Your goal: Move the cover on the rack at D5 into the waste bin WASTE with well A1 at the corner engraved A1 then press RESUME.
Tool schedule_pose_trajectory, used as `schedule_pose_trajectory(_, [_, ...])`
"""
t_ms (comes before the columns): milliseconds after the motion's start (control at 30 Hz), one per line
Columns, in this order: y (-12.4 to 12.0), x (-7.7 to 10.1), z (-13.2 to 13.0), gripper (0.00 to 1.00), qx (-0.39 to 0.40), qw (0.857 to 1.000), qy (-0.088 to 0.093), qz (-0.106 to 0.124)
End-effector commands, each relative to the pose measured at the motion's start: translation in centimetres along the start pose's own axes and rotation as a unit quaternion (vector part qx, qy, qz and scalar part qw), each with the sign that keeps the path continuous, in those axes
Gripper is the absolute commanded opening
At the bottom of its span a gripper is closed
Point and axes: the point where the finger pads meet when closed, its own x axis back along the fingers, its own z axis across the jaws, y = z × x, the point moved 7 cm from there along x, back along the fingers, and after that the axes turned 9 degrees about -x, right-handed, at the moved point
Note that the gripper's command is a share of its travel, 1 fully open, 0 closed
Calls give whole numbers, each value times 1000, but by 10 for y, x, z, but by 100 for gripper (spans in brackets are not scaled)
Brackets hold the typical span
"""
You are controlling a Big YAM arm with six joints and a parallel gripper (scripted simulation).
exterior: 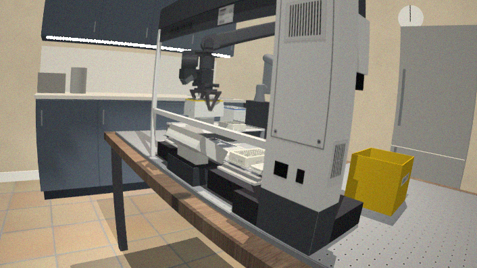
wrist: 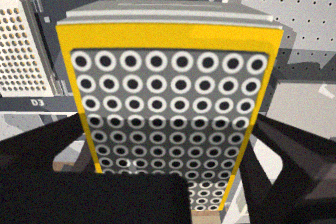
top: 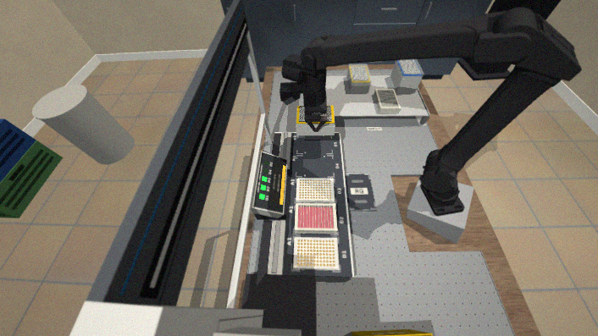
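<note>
Claw (wrist: 167,150): jaws spread wide, clamped across the long sides of the yellow-framed tip rack (wrist: 170,90), which hangs off the counter with its holes bare. No cover shows on it.

Below, just ahead: D5 nest (top: 315,151) stands vacant, locators exposed.

Farther: open plate at D3 (top: 314,190). Farthest: waste bin (exterior: 378,183).

Risks, as I judge them:
- The rack could land on a locator edge and sit tilted.
- It could go down with A1 reversed.
- Drifting over the D3 wells would break the carry rule.
</note>
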Motion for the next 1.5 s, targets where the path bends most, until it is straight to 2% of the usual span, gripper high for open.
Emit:
schedule_pose_trajectory(0, [6,1,-5,0,0,1000,-5,-15])
schedule_pose_trajectory(67, [6,1,-5,0,0,1000,-5,-15])
schedule_pose_trajectory(100, [18,14,-10,0,-1,999,-12,-33])
schedule_pose_trajectory(167, [4,-8,-5,0,-1,1000,-4,-10])
schedule_pose_trajectory(267, [7,-12,-5,0,0,1000,-4,-11])
schedule_pose_trajectory(300, [13,-7,-8,0,0,1000,-7,-20])
schedule_pose_trajectory(367, [4,-11,-5,0,0,1000,-6,-18])
schedule_pose_trajectory(433, [7,-12,-6,0,-1,1000,-7,-21])
schedule_pose_trajectory(567, [4,-27,-5,0,0,1000,-3,-11])
schedule_pose_trajectory(633, [4,-27,-5,0,0,1000,-3,-11])
schedule_pose_trajectory(667, [21,-2,-11,0,-1,999,-15,-44])
schedule_pose_trajectory(733, [19,-12,-11,0,-1,999,-13,-36])
schedule_pose_trajectory(800, [5,-39,-5,0,-1,1000,-2,-7])
schedule_pose_trajectory(900, [5,-44,-5,0,0,1000,-2,-7])
schedule_pose_trajectory(967, [13,-34,-8,0,0,1000,-8,-23])
schedule_pose_trajectory(1000, [7,-34,-6,0,-1,1000,-8,-25])
schedule_pose_trajectory(1100, [11,-41,-7,0,-1,1000,-8,-23])
schedule_pose_trajectory(1133, [9,-51,-7,0,0,1000,-4,-13])
schedule_pose_trajectory(1200, [9,-51,-7,0,0,1000,-4,-13])
schedule_pose_trajectory(1233, [8,-40,-6,0,0,1000,-9,-27])
schedule_pose_trajectory(1333, [8,-59,-6,0,0,1000,-3,-11])
schedule_pose_trajectory(1400, [7,-64,-6,0,0,1000,-3,-9])
schedule_pose_trajectory(1467, [9,-59,-6,0,-1,1000,-6,-19])
